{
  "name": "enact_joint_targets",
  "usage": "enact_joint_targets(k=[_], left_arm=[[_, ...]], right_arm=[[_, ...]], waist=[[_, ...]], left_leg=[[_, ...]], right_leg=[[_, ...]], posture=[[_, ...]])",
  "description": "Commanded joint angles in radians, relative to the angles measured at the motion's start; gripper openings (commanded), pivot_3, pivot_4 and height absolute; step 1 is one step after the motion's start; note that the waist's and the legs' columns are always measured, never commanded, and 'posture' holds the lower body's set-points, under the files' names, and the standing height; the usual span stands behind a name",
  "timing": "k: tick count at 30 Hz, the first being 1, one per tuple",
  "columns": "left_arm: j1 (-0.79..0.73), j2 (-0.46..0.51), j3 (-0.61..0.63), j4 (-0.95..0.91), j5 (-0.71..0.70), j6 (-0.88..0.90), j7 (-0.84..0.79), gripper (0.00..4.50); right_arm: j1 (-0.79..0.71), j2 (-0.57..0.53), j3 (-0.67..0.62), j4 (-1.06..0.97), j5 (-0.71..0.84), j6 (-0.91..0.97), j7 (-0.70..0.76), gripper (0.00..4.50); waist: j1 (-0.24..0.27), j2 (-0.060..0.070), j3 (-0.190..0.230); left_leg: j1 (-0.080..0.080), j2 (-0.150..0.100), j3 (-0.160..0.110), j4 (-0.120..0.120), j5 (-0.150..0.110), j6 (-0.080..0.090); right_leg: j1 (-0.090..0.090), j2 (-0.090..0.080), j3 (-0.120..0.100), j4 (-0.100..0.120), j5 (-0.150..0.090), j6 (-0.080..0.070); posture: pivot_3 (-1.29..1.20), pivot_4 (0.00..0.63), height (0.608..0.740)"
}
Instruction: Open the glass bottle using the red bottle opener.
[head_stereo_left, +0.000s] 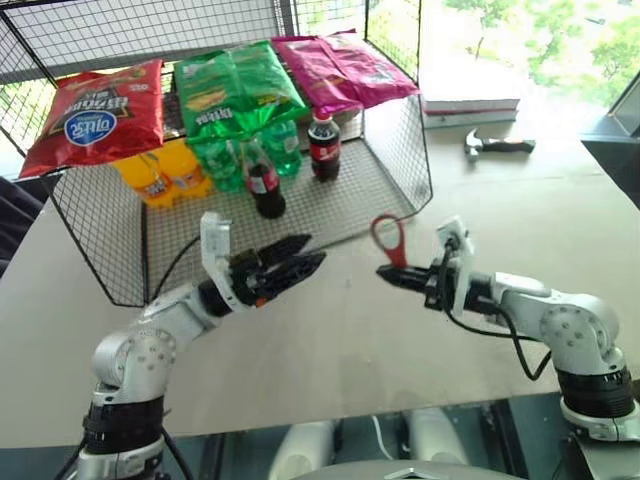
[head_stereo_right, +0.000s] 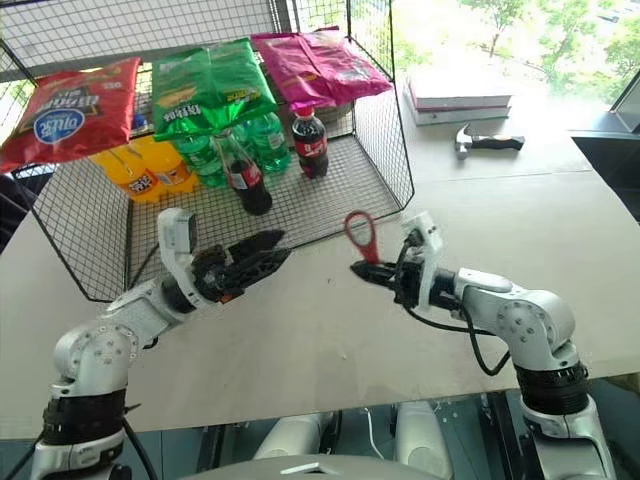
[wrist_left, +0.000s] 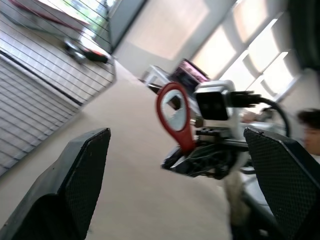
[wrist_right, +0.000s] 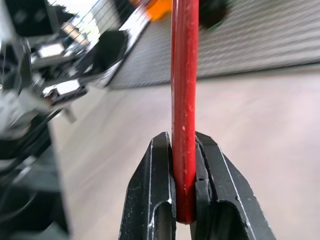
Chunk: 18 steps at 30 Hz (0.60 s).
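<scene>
Right end effector (head_stereo_left: 388, 272) clamps the red bottle opener (head_stereo_left: 389, 237) upright, facing the spread left end effector (head_stereo_left: 300, 258)

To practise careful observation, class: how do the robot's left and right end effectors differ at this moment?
The left end effector is open and holds nothing; the right end effector is shut on the red bottle opener. The left sits nearer the wire basket; the right is further out over the table. Both have black fingers and point toward each other.

My fingers (wrist_right: 150, 200) are matt black plastic with dimpled pads; the red bottle opener (wrist_right: 184, 100) is glossy, slightly scuffed — the table (head_stereo_left: 350, 330) matt, the wire basket (head_stereo_left: 400, 150) thin black metal.
</scene>
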Motion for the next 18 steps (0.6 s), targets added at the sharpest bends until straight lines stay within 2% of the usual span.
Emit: enact_joint_targets(k=[1,5,7,12,18], left_arm=[[-0.01,-0.047,-0.032,0.041,0.249,-0.28,0.066,4.49],[-0.057,-0.102,-0.076,0.167,0.538,-0.559,0.222,4.49],[-0.083,-0.12,-0.093,0.234,0.64,-0.655,0.293,4.49],[-0.16,-0.185,-0.082,0.373,0.729,-0.771,0.432,4.49],[-0.266,-0.203,-0.058,0.543,0.759,-0.841,0.537,4.49]], right_arm=[[-0.003,0.028,-0.049,-0.01,-0.084,-0.119,-0.064,0.0],[-0.021,0.041,-0.041,-0.003,-0.214,-0.239,-0.113,0.0],[-0.04,-0.001,0.027,-0.029,-0.336,-0.326,-0.093,0.0],[-0.06,-0.007,0.147,-0.106,-0.462,-0.41,-0.068,0.0],[-0.039,0.046,0.188,-0.124,-0.502,-0.449,-0.074,0.0]], waist=[[0.005,0.0,0.0],[0.016,0.0,0.0],[0.018,0.0,0.0],[0.014,-0.001,-0.001],[0.015,-0.001,-0.001]], left_leg=[[0.0,0.0,0.0,0.0,0.0,0.0],[0.0,0.0,0.001,0.0,0.0,0.0],[0.0,0.0,0.0,0.0,0.0,0.0],[-0.006,-0.001,-0.001,0.001,0.0,0.0],[-0.01,-0.002,-0.001,0.003,0.0,0.0]], right_leg=[[0.0,0.0,0.0,0.0,0.0,0.0],[0.0,0.001,0.0,0.0,0.0,0.0],[0.0,0.001,0.0,0.0,0.0,0.0],[-0.006,0.002,-0.001,0.001,0.001,0.001],[-0.009,0.003,-0.002,0.001,0.001,0.001]], posture=[[0.0,0.15,0.74],[0.0,0.15,0.74],[0.0,0.15,0.74],[0.0,0.15,0.74],[0.0,0.15,0.74]])
